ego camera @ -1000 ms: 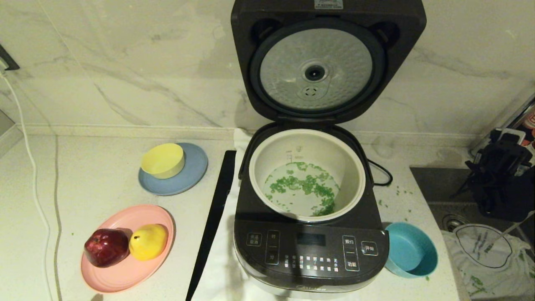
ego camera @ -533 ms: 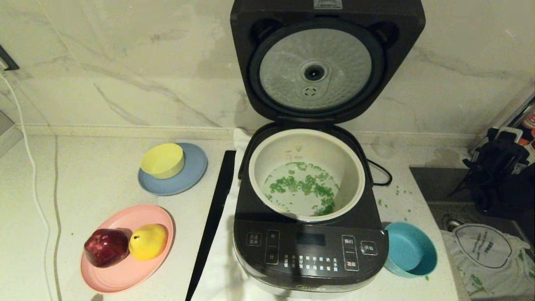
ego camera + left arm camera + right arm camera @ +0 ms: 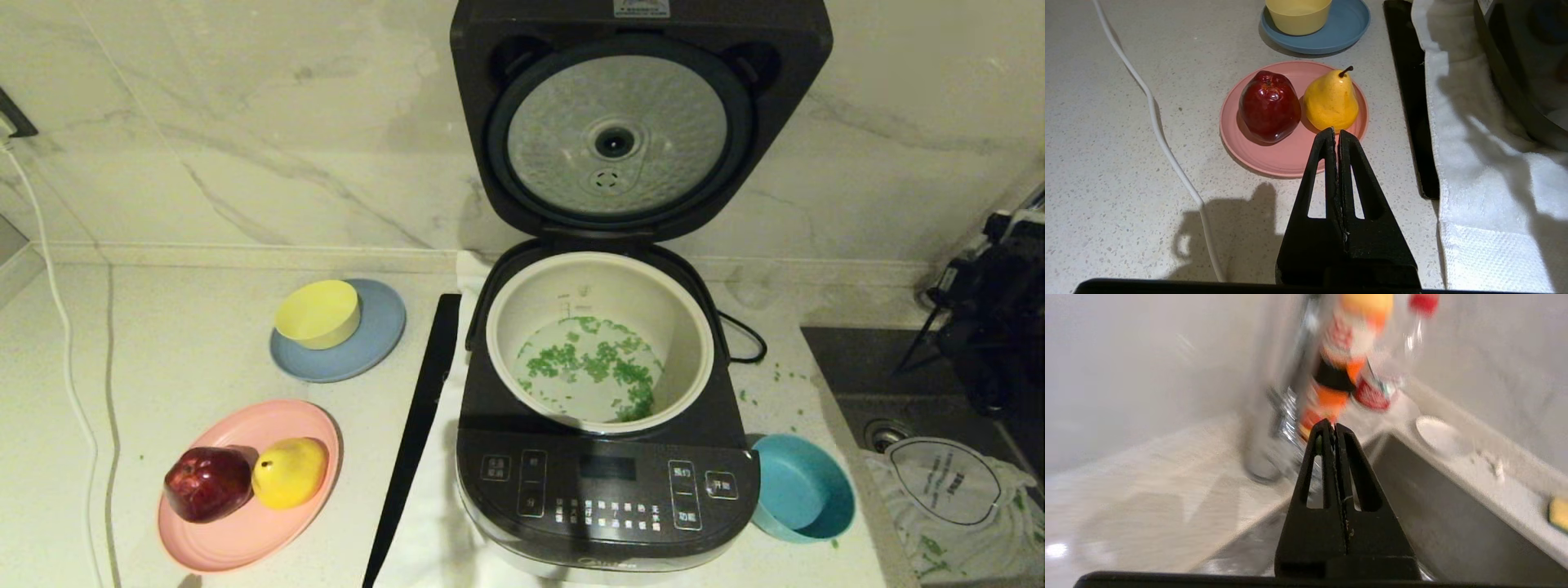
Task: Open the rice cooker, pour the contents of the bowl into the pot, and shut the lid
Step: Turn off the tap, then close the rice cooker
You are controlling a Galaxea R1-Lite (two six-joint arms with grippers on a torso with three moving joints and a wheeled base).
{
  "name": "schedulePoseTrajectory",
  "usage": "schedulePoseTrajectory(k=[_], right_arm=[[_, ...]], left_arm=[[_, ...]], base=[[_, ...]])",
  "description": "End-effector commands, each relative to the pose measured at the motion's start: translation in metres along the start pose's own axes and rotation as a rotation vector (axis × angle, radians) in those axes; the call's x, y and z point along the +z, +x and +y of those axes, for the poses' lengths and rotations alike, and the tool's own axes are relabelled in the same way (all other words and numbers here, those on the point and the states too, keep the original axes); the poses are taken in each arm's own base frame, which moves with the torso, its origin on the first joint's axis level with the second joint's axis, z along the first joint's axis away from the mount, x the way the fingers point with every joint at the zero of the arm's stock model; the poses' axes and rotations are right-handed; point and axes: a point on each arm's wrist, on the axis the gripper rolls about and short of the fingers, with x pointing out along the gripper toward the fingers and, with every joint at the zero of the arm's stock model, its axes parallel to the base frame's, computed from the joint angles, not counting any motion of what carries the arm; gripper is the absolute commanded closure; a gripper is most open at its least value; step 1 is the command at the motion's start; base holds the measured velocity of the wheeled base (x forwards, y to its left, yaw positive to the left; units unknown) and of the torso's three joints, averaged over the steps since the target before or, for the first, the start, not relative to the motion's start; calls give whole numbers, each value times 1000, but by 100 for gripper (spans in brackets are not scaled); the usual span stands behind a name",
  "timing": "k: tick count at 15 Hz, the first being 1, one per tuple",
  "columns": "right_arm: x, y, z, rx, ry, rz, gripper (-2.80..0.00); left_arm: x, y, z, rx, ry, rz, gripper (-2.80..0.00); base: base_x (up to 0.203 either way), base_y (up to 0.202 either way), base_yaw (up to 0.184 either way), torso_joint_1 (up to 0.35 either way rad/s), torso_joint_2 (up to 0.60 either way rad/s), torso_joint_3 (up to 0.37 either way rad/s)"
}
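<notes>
You have the rice cooker [image 3: 608, 457] in the middle of the desk [image 3: 188, 343] with its lid [image 3: 641, 122] standing open at the far side. The white pot [image 3: 600, 343] sits inside it, and the chopped green contents [image 3: 592, 363] lie scattered over its bottom. The teal bowl [image 3: 800, 498] rests on the desk just right of the cooker's front panel, upright and emptied. A few green bits lie on the desk to the right of the cooker.

Your right gripper [image 3: 1335, 428] is up over the sink [image 3: 1437, 522] at the far right, well apart from the cooker, its fingers pressed together on nothing. Your left gripper [image 3: 1336, 134] hangs at the near left, short of the pink plate [image 3: 1274, 157] with the apple [image 3: 1269, 106] and pear [image 3: 1331, 102], fingers likewise closed and empty.
</notes>
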Motion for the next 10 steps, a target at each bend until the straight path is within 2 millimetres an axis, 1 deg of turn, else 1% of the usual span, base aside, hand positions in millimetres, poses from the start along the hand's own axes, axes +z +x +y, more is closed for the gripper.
schedulePoseTrajectory(k=[1,3,4,6,8,9,10], right_arm=[[70,-36,-7,73,84,-58,0],[92,-61,1,204,92,66,0],[105,-69,5,265,115,135,0],[144,-81,8,397,230,262,0],[180,-90,6,591,370,414,0],[193,-94,5,731,440,515,0],[198,-96,4,838,491,602,0]], left_arm=[[-3,0,0,0,-1,7,0],[-3,0,0,-1,1,6,0],[-3,0,0,-1,-1,6,0],[-3,0,0,-1,1,6,0],[-3,0,0,-1,0,6,0],[-3,0,0,-1,1,6,0],[-3,0,0,1,1,6,0]], base=[[0,0,0,0,0,0],[0,0,0,0,0,0],[0,0,0,0,0,0],[0,0,0,0,0,0],[0,0,0,0,0,0],[0,0,0,0,0,0],[0,0,0,0,0,0]])
